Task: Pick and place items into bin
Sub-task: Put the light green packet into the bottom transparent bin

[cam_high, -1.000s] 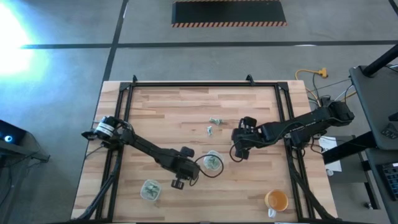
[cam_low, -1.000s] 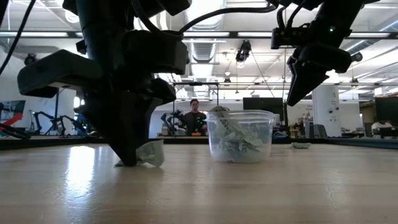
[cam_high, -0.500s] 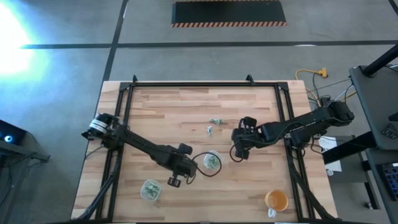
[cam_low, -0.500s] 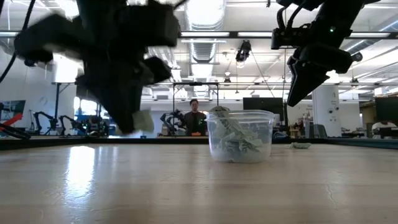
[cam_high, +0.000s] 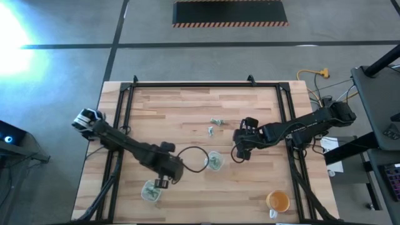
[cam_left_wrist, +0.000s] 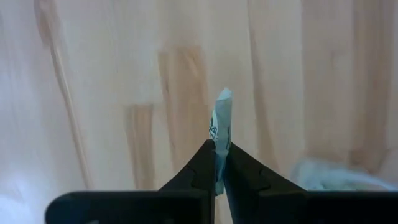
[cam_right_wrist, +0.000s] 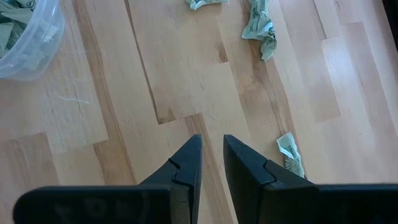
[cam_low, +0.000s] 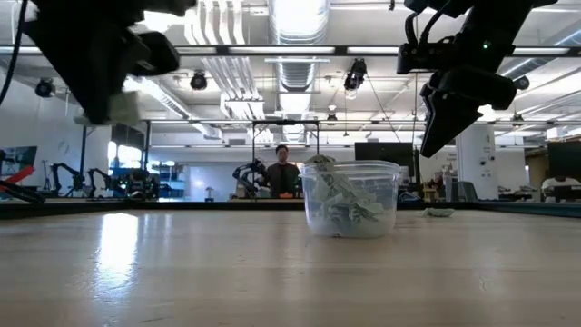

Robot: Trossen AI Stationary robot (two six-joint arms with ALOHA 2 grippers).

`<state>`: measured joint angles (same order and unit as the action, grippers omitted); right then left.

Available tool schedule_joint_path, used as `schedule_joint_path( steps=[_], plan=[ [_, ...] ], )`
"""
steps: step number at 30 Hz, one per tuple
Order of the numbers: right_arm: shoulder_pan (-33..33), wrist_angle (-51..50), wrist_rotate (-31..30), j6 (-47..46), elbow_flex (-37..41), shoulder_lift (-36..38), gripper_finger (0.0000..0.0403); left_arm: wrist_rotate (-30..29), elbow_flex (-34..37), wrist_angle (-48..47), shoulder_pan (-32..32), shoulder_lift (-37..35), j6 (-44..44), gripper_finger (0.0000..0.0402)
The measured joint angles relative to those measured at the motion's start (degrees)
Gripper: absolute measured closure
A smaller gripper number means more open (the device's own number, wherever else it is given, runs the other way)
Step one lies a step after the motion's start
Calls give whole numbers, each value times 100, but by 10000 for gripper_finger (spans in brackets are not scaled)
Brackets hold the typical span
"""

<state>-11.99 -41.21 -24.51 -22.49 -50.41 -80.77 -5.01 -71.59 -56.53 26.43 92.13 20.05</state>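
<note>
Now the left gripper [cam_left_wrist: 219, 163] is pinched shut on one small green-and-white piece [cam_left_wrist: 221, 127], so it can carry it to a cup [cam_high: 150, 190]. A second ago it was low by the middle cup [cam_high: 214, 162]; it has since lifted and swung toward the near-left cup. The right gripper [cam_right_wrist: 211, 163] waits above the worktop [cam_high: 187, 112], its jaws a little apart and empty. Three more pieces [cam_right_wrist: 262, 28] lie loose close by it.
</note>
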Motion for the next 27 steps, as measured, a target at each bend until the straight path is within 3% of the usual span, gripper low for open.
schedule_joint_path(
  steps=[15,27],
  plan=[
    [0,17,0,-1,0,0,346,4,98,-151,1526,-295,1929,395],
    [0,94,0,-1,0,0,346,-105,98,-49,2220,-229,2974,395]
  ],
)
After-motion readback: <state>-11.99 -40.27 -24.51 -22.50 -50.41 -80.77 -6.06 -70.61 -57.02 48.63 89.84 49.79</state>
